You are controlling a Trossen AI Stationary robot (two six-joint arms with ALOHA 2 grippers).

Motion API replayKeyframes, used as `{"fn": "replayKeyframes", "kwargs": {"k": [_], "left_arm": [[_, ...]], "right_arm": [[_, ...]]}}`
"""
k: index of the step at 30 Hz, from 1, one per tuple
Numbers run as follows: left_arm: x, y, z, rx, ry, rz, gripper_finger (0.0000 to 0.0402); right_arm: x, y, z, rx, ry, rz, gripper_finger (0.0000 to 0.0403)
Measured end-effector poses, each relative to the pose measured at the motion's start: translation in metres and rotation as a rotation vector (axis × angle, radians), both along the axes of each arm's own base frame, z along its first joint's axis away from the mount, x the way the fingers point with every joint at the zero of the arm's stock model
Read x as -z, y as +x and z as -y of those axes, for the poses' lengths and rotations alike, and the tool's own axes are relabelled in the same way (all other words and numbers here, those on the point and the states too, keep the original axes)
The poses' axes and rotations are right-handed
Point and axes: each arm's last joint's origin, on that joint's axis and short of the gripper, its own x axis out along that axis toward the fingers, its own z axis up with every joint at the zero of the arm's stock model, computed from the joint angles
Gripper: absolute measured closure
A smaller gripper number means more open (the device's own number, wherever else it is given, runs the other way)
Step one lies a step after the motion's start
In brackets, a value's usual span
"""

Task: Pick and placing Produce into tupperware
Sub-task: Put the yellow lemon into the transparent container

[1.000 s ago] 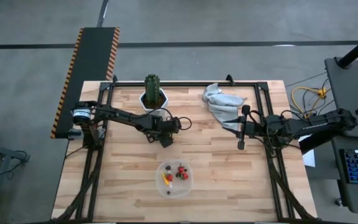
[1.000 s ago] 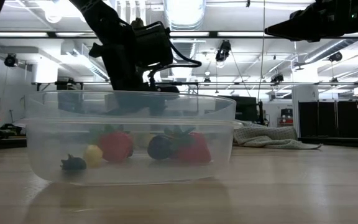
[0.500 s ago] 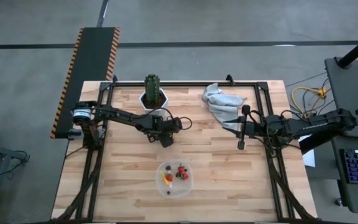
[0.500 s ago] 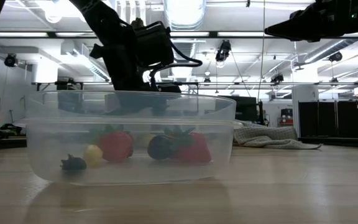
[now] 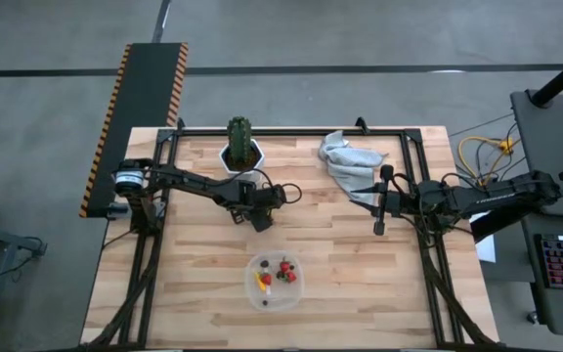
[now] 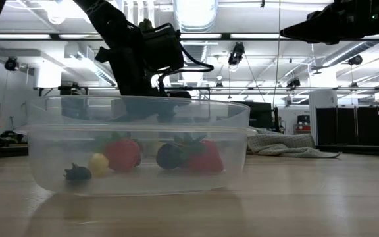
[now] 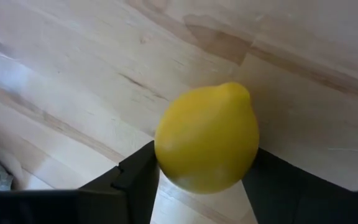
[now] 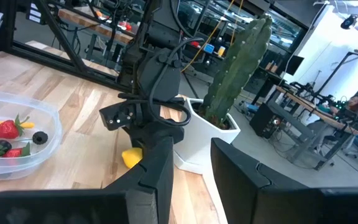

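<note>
1 lemon point(image 7: 207, 138) | between left hand point(image 7: 197, 186) fingers (on table)

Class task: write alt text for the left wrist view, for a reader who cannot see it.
A yellow lemon fills the middle of the picture, sitting between the left hand's two dark fingers. Beneath it lies the pale wooden table.
</note>
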Motion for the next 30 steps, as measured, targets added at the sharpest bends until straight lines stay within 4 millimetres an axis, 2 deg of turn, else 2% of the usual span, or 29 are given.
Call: {"fn": "replayKeyframes", "kwargs": {"k": [9, 16, 25, 30], "left_arm": [[-0.0001, 0.0003, 0.0020, 0.007, 0.000, 0.001, 0.0204], [-0.0001, 0.0005, 0.0023, 0.002, -0.005, 0.005, 0.0234], [-0.0001, 0.0007, 0.0028, 0.001, -0.003, 0.006, 0.0250], [0.0002, 0.0002, 0.0035, 0.002, -0.003, 0.001, 0.0293]], "right_arm": [[0.0000, 0.0000, 0.0000, 0.001, -0.001, 0.000, 0.0303], [0.0001, 0.0000, 0.0000, 0.001, -0.001, -0.001, 0.0303], [0.0000, 0.0000, 0.0001, 0.002, -0.004, -0.001, 0.0303], [0.0000, 0.0000, 0.0001, 0.002, -0.004, -0.001, 0.0303]]}}
